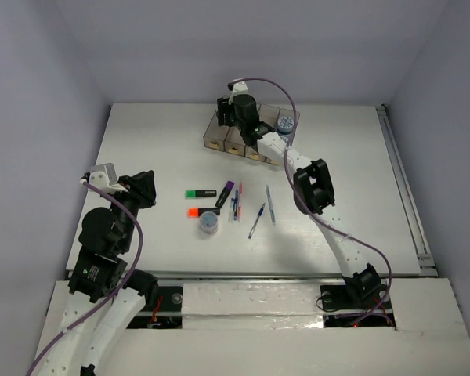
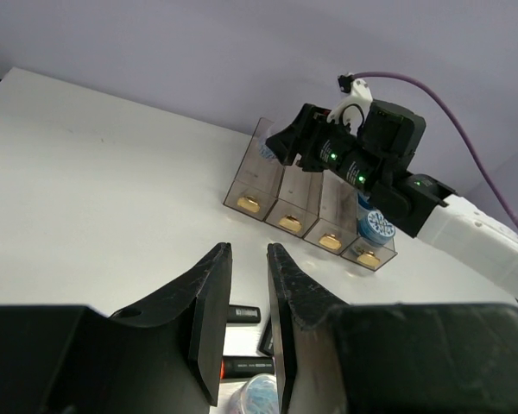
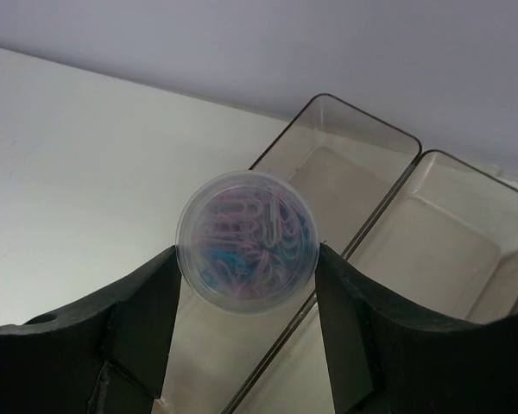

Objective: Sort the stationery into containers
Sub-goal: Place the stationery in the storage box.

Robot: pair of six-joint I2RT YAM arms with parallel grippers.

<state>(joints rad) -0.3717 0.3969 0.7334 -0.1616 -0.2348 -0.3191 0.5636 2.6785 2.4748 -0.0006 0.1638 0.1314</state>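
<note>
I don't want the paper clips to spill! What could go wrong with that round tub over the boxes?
The right hand pinches the round tub by its sides, so it might slip. It seems to hang over a bin wall, not the middle, so dropping now could hit the rim and spill onto the table. The bins look barely wider than the tub, so it may jam.

No legible text or labels.

on my tabletop (image 1: 141, 149): joined bins (image 1: 214, 142) at the back; mid-surface a green highlighter (image 1: 200, 193), orange highlighter (image 1: 197, 211), purple highlighter (image 1: 225, 193), pens (image 1: 269, 204), round tub (image 1: 208, 222).
</note>
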